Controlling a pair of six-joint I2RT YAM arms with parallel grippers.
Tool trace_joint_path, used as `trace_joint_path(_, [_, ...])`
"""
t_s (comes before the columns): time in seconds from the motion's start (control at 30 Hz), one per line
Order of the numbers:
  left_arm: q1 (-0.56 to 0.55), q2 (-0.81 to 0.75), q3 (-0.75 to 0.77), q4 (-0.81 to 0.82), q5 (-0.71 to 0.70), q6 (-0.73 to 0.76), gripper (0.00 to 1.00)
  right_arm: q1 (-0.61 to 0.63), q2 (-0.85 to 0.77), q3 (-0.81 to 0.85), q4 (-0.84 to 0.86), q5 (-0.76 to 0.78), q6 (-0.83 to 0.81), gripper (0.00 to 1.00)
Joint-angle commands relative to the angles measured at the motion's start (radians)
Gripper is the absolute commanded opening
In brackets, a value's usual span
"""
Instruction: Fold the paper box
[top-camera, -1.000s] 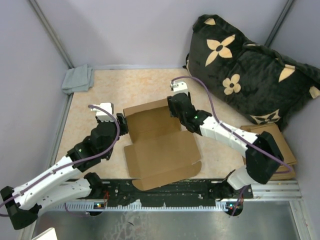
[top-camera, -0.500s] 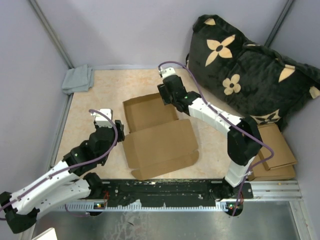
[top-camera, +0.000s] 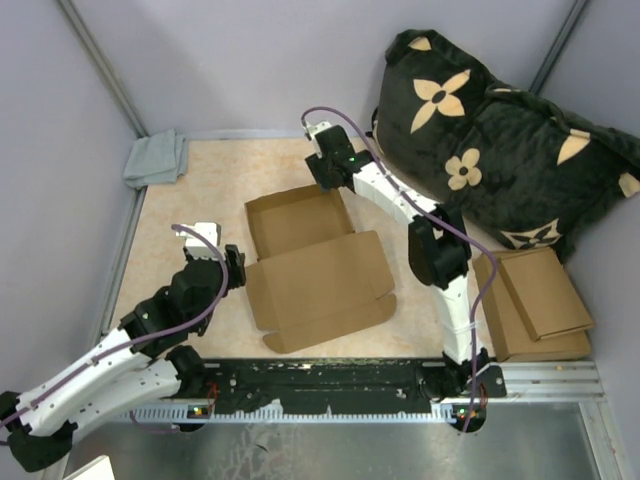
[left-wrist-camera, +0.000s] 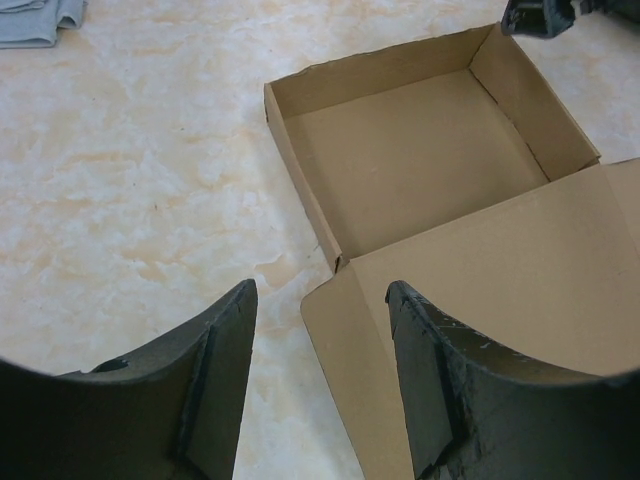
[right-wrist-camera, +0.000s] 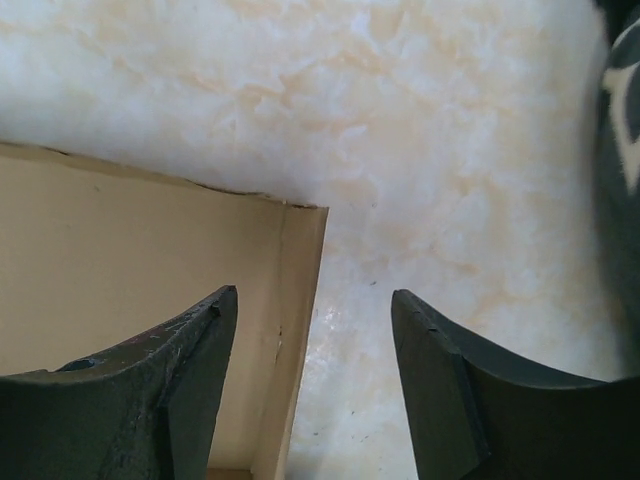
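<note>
Already well along, judging by the box (top-camera: 310, 265) at mid-worktop (top-camera: 200, 200) – folded up into a walled tray at the far half, lying flat as a lid at the near half, toward the arm bases. Hovering with the left end effector (left-wrist-camera: 320, 292) at the lid's left corner, spread apart and gripping nothing; placed, probably, to slip under that edge and lift. Poised with the right end effector (right-wrist-camera: 312, 300) over the tray's far right corner, likewise spread and empty, straddling the wall line – likely so as to steady or pinch that wall during the lid's swing. Kept out of the way at the margins: cloth (top-camera: 155, 158), cushion (top-camera: 500, 120), spare cardboard (top-camera: 540, 300). Next, presumably, raising the lid and tucking its flaps. Worth bracing the tray against sliding
</note>
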Motion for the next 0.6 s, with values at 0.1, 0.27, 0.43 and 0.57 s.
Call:
trace_joint_path(0.1, [-0.003, 0.023, -0.001, 0.01, 0.03, -0.011, 0.61, -0.043, 0.054, 0.059, -0.082, -0.094, 0.106, 0.6])
trace_joint_path(0.27, [-0.003, 0.033, -0.022, 0.028, 0.065, -0.063, 0.6, -0.048, 0.013, -0.08, -0.018, -0.083, 0.191, 0.55])
trace_joint_path(0.43, [-0.003, 0.04, -0.008, -0.011, 0.058, -0.086, 0.59, -0.08, -0.002, -0.153, -0.008, -0.081, 0.354, 0.28])
trace_joint_path(0.57, [-0.003, 0.027, -0.012, -0.01, 0.053, -0.09, 0.59, -0.108, -0.097, -0.294, 0.032, -0.043, 0.525, 0.13])
